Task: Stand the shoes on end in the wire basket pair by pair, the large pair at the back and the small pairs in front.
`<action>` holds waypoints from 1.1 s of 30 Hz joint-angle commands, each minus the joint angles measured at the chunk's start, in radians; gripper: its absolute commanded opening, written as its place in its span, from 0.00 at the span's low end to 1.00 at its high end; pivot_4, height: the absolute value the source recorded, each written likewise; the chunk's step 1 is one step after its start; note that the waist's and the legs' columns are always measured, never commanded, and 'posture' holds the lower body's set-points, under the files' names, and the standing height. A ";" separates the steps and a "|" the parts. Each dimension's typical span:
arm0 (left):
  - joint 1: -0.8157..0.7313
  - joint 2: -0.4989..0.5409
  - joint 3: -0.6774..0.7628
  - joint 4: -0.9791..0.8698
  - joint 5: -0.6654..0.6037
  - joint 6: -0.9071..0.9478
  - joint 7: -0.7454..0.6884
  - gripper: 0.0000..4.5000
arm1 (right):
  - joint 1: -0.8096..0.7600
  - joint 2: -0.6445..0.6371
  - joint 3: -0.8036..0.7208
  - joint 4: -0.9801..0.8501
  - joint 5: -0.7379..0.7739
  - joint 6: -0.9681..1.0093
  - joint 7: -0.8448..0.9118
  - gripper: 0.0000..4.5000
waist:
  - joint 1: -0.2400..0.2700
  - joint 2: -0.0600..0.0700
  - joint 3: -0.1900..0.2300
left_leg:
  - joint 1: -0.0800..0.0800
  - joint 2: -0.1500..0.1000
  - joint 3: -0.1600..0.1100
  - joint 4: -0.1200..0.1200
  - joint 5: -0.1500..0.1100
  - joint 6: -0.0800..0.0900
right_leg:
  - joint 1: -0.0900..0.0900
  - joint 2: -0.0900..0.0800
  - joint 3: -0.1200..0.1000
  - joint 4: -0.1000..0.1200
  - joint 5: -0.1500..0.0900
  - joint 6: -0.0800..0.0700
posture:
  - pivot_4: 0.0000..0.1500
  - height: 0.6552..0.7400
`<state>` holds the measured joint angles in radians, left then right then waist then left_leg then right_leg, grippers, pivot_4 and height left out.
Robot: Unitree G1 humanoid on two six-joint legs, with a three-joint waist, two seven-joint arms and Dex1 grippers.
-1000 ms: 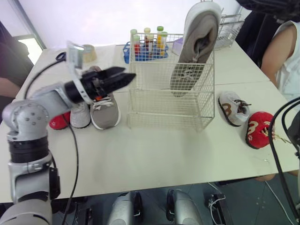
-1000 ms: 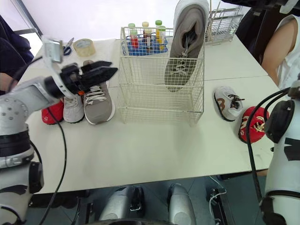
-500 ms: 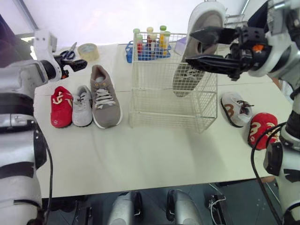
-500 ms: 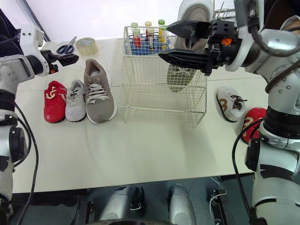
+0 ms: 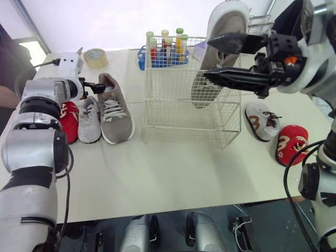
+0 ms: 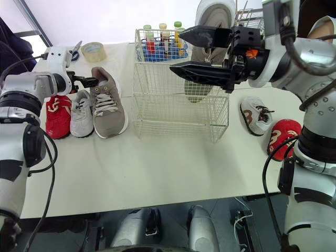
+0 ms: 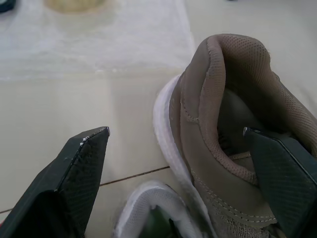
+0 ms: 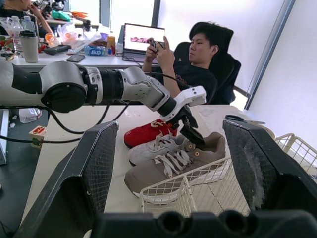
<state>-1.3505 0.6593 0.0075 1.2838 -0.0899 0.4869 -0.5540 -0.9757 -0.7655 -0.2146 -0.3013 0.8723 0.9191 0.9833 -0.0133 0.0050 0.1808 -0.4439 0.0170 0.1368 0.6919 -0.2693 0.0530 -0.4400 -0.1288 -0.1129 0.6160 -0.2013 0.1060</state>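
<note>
Left pincer released, jaws straddling the heel of the flat large shoe, left of centre | right pincer spread wide, upper right, I read it in front of the upright large shoe in the wire basket, back right corner | grey small shoe and left red shoe lie left of the basket, white small shoe and right red shoe right
</note>
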 commanded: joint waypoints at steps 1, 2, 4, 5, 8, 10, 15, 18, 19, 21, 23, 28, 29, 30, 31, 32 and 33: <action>-0.015 -0.007 0.028 0.027 0.026 -0.022 0.038 0.94 | -0.002 -0.020 -0.035 -0.028 0.023 -0.029 -0.019 0.81 | 0.000 0.000 0.000 | 0.000 0.000 0.000 0.000 0.000 0.000 | 0.000 0.000 0.000 0.000 0.000 0.000 | 1.00 1.00; -0.013 -0.012 0.034 0.031 0.028 -0.025 0.042 0.89 | -0.002 -0.021 -0.033 -0.028 0.024 -0.032 -0.021 0.82 | 0.000 0.000 0.000 | 0.000 0.000 0.000 0.000 0.000 0.000 | 0.000 0.000 0.000 0.000 0.000 0.000 | 1.00 1.00; -0.004 -0.028 0.045 0.042 0.035 -0.031 0.059 0.75 | 0.001 -0.022 -0.028 -0.026 0.024 -0.040 -0.025 0.82 | 0.001 0.000 0.000 | 0.000 0.000 0.000 0.001 0.000 0.000 | 0.000 -0.001 0.000 0.000 0.000 0.000 | 1.00 1.00; -0.001 -0.034 0.048 0.045 0.041 -0.034 0.062 0.63 | 0.001 -0.022 -0.027 -0.026 0.025 -0.043 -0.027 0.82 | 0.001 0.000 0.000 | 0.000 0.000 0.000 0.001 0.000 0.000 | 0.000 -0.001 0.000 0.000 0.000 0.000 | 1.00 1.00; 0.005 -0.049 0.073 0.054 0.042 -0.043 0.092 0.29 | 0.001 -0.024 -0.021 -0.023 0.023 -0.052 -0.030 0.82 | 0.000 0.000 0.000 | 0.000 0.000 0.000 0.002 0.000 0.001 | 0.000 -0.001 0.000 0.001 0.000 0.000 | 1.00 1.00; 0.004 -0.059 0.089 0.057 0.039 -0.049 0.102 0.08 | 0.001 -0.028 -0.017 -0.022 0.021 -0.055 -0.033 0.82 | 0.000 0.000 0.000 | 0.000 0.000 0.000 0.002 0.000 0.001 | 0.000 -0.001 0.000 0.001 0.000 0.000 | 1.00 1.00; -0.034 -0.062 0.139 0.047 0.021 -0.074 0.118 0.01 | 0.007 -0.041 -0.013 -0.023 0.019 -0.057 -0.041 0.82 | 0.003 -0.001 0.000 | 0.000 0.000 0.000 0.002 0.000 0.001 | 0.000 -0.001 0.000 0.001 0.000 0.000 | 1.00 1.00; -0.082 -0.058 0.190 0.032 -0.012 -0.118 0.130 0.01 | 0.009 -0.047 -0.013 -0.022 0.021 -0.058 -0.045 0.82 | 0.003 -0.001 0.000 | 0.000 0.000 0.000 0.003 -0.001 0.002 | 0.000 -0.002 0.000 0.002 0.000 0.000 | 1.00 1.00; -0.095 -0.057 0.206 0.027 -0.022 -0.134 0.133 0.01 | 0.011 -0.049 -0.013 -0.023 0.022 -0.059 -0.045 0.82 | 0.003 -0.002 0.001 | 0.000 0.000 0.000 0.003 -0.001 0.002 | 0.000 -0.002 0.000 0.002 0.000 0.000 | 1.00 1.00; -0.148 -0.052 0.246 0.002 -0.049 -0.193 0.136 0.01 | 0.012 -0.050 -0.014 -0.023 0.025 -0.057 -0.050 0.82 | 0.004 -0.006 0.003 | -0.002 0.000 -0.001 0.004 -0.001 0.002 | -0.001 -0.002 0.000 0.002 0.000 0.000 | 1.00 1.00; -0.211 -0.049 0.289 -0.036 -0.084 -0.260 0.144 0.01 | 0.015 -0.051 -0.018 -0.026 0.029 -0.054 -0.059 0.82 | 0.003 -0.011 0.006 | -0.004 0.000 -0.001 0.005 -0.001 0.002 | -0.002 -0.002 0.000 0.003 0.000 0.000 | 1.00 1.00; -0.306 -0.079 0.383 -0.151 -0.182 -0.436 0.143 0.01 | 0.032 -0.057 -0.039 -0.032 0.042 -0.044 -0.089 0.82 | 0.002 -0.015 0.008 | -0.007 0.000 0.000 0.005 -0.003 0.005 | -0.003 -0.003 -0.001 0.002 0.000 0.000 | 1.00 1.00; -0.316 -0.094 0.394 -0.188 -0.197 -0.480 0.141 0.01 | 0.040 -0.059 -0.045 -0.036 0.048 -0.038 -0.097 0.82 | 0.002 -0.015 0.008 | -0.007 -0.001 0.001 0.005 -0.003 0.005 | -0.003 -0.004 -0.001 0.002 0.000 0.001 | 1.00 1.00; -0.321 -0.105 0.401 -0.213 -0.207 -0.510 0.139 0.01 | 0.046 -0.062 -0.049 -0.039 0.053 -0.035 -0.103 0.82 | 0.003 -0.015 0.008 | -0.007 -0.001 0.001 0.005 -0.003 0.006 | -0.003 -0.004 -0.001 0.001 0.000 0.001 | 1.00 1.00; -0.328 -0.126 0.407 -0.248 -0.222 -0.546 0.134 0.01 | 0.057 -0.067 -0.054 -0.045 0.059 -0.031 -0.109 0.82 | 0.003 -0.015 0.008 | -0.007 -0.001 0.001 0.005 -0.003 0.006 | -0.002 -0.004 -0.001 0.000 0.000 0.001 | 1.00 1.00; -0.331 -0.144 0.411 -0.280 -0.234 -0.583 0.133 0.01 | 0.068 -0.073 -0.060 -0.051 0.066 -0.027 -0.115 0.82 | 0.004 -0.015 0.008 | -0.007 -0.001 0.001 0.005 -0.003 0.006 | -0.002 -0.004 -0.001 0.000 0.001 0.001 | 1.00 1.00; -0.335 -0.171 0.409 -0.325 -0.240 -0.654 0.124 0.01 | 0.084 -0.080 -0.069 -0.062 0.075 -0.023 -0.123 0.82 | 0.005 -0.015 0.008 | -0.007 -0.001 0.001 0.005 -0.003 0.006 | -0.002 -0.004 -0.001 0.000 0.001 0.002 | 1.00 1.00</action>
<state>-1.6471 0.5040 0.4081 1.0427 -0.2983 -0.0659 -0.4143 -0.8920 -0.8145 -0.2274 -0.3202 0.9225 0.8960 0.8724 -0.0086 -0.0096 0.1889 -0.4499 0.0159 0.1377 0.6973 -0.2726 0.0589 -0.4414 -0.1328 -0.1140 0.6160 -0.2003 0.1079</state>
